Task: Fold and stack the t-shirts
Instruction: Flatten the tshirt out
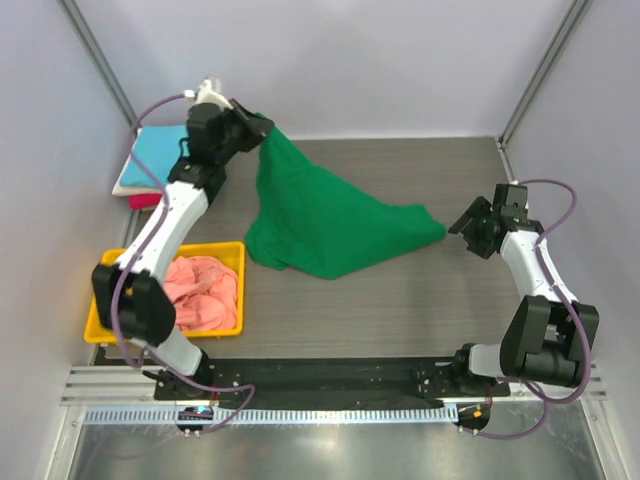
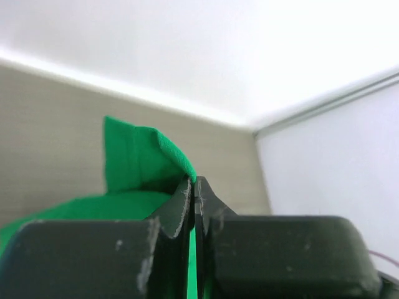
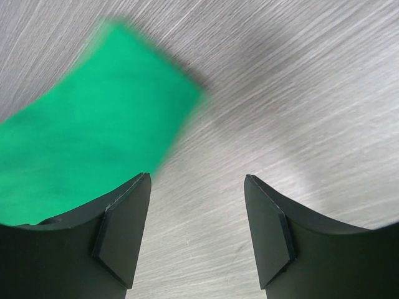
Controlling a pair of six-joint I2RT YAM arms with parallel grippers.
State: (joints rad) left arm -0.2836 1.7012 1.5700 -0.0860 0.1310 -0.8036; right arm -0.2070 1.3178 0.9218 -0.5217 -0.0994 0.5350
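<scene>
The left gripper [image 1: 256, 128] [image 2: 192, 182] is clamped on a corner of the green t-shirt [image 1: 330, 225] [image 2: 134, 159] [image 3: 93, 118] at the far left of the table [image 1: 400, 310]. In the left wrist view its two dark fingers [image 2: 177, 208] meet, with a thin strip of green cloth caught between them. That corner is raised off the surface. From it the shirt hangs down and spreads to the right, its bulk lying crumpled near the middle of the table with one pointed end reaching toward the right side.

The right gripper [image 1: 470, 228] [image 3: 198, 180] hovers just beside that pointed end, its jaws standing well apart with nothing between them. The right wrist view shows bare brushed tabletop in the gap, while the green cloth, blurred there, lies off to the left of the fingers and does not touch either one.

At the near left a yellow tray [image 1: 232, 250] holds a bundled salmon-pink t-shirt [image 1: 200, 290]. Beyond the tray, at the far left edge, a sky-blue t-shirt [image 1: 162, 148] lies folded on top of a small stack, with a cream t-shirt [image 1: 130, 187] and a red t-shirt [image 1: 145, 201] showing as edges under it. The left arm reaches over the space between the tray and this stack
</scene>
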